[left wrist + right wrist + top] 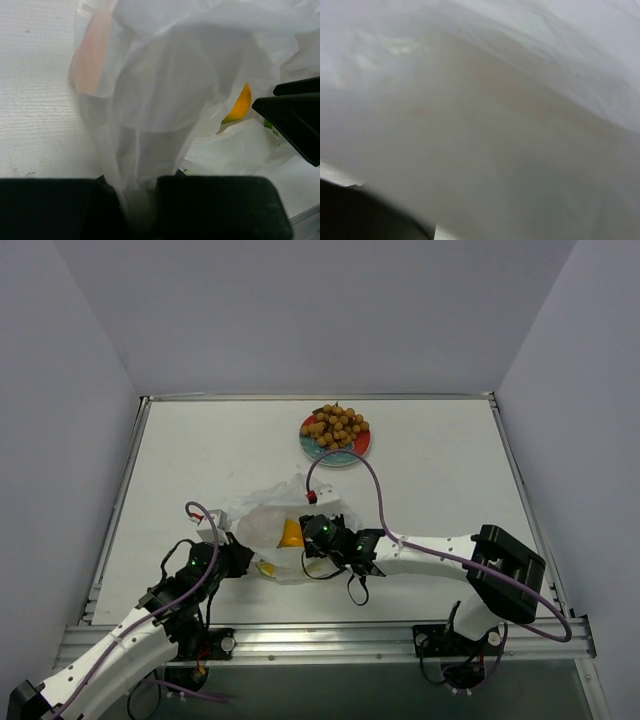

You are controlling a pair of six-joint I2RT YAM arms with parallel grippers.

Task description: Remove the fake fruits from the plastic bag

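While the bag lay near centre, contents: mango inside.
Plate: far, held brown bunch.
Left gripper: clamped on bag's left edge.
Right gripper: at bag's right, partly open.

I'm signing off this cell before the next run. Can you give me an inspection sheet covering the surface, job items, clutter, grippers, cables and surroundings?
Surface: white table, no spills seen.
Job's things: plastic bag crumpled at the near middle, with a yellow-orange fruit showing inside it. The bunch of tan-brown balls is already on the red plate at the far side.
Clutter: nothing seen.
Grippers: left gripper shut on a fold of the bag. The right gripper is at the bag's mouth, jaws partly open.
Cables: purple cable arcs from the right arm to close by the plate. A second cable loops by the left arm.
Surroundings: plain grey walls and a metal rail at the near edge.
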